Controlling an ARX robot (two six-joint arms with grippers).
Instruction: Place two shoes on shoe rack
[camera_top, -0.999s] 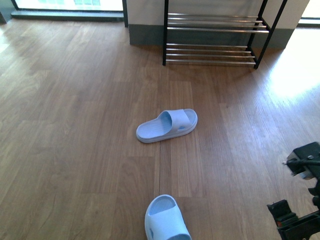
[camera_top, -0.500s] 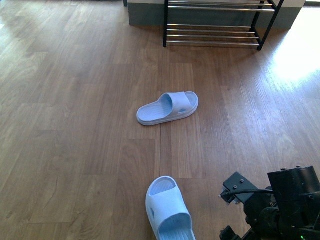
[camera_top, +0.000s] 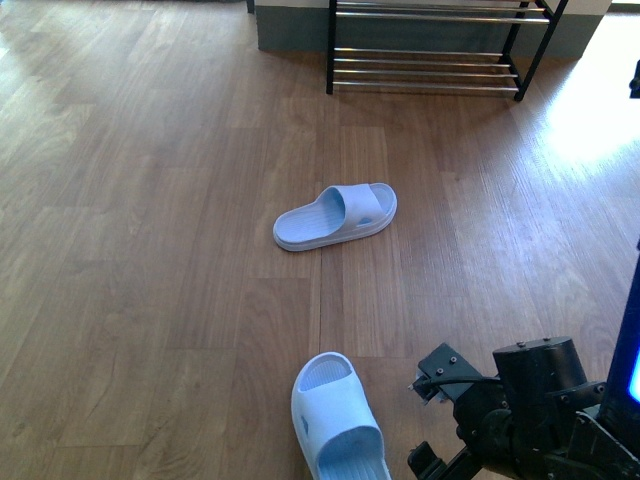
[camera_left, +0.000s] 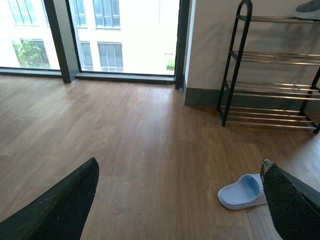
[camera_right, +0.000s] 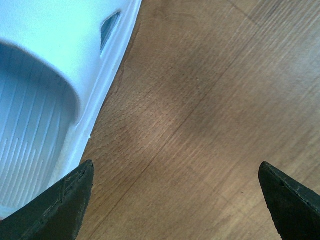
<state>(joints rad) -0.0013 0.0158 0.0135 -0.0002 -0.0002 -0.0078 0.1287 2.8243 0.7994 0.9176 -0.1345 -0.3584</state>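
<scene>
Reach step, I reckon: right tool (camera_right: 174, 170), jaws wide apart, hovers just beside the near sandal (camera_top: 335, 420); next it needs to straddle that sandal's edge.

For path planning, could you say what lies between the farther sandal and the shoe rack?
Front view: only bare floor between farther sandal and shoe rack.
</scene>
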